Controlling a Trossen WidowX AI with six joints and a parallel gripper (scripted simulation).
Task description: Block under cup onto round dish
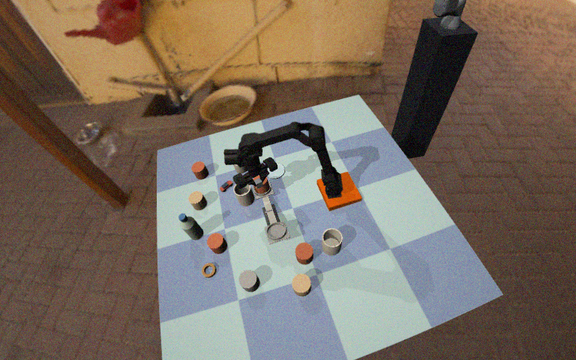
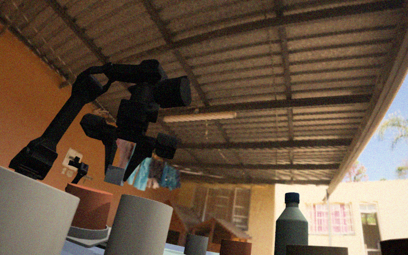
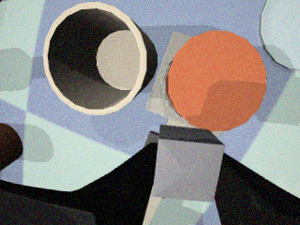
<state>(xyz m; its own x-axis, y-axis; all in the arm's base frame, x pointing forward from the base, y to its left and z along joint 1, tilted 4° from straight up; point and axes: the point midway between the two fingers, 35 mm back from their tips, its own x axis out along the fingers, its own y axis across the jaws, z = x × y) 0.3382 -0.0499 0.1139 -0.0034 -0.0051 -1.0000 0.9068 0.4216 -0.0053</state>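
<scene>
My gripper (image 1: 259,182) (image 2: 115,176) (image 3: 183,153) is shut on the small grey block (image 2: 114,175) (image 3: 188,166) and holds it in the air, near the balance's far end. An orange-red cup (image 1: 262,187) (image 2: 90,207) (image 3: 216,70) stands upside down on the far pan of the balance (image 1: 288,235) (image 2: 85,233). The near pan (image 1: 277,231) is empty. The round dish (image 1: 277,171) (image 3: 283,33) is pale and lies just beyond the far pan, with no cup above it. Another orange-red cylinder (image 1: 304,253) stands on the table near the empty pan; whether it is the matching cup, I cannot tell.
A grey open cup (image 1: 244,199) (image 3: 151,61) stands close beside the far pan. Another grey open cup (image 1: 331,246) and a tan cylinder (image 1: 301,285) stand on the near side. A bottle (image 1: 193,229) (image 2: 291,231), a ring (image 1: 203,271) and a small red object (image 1: 226,185) lie or stand at the left.
</scene>
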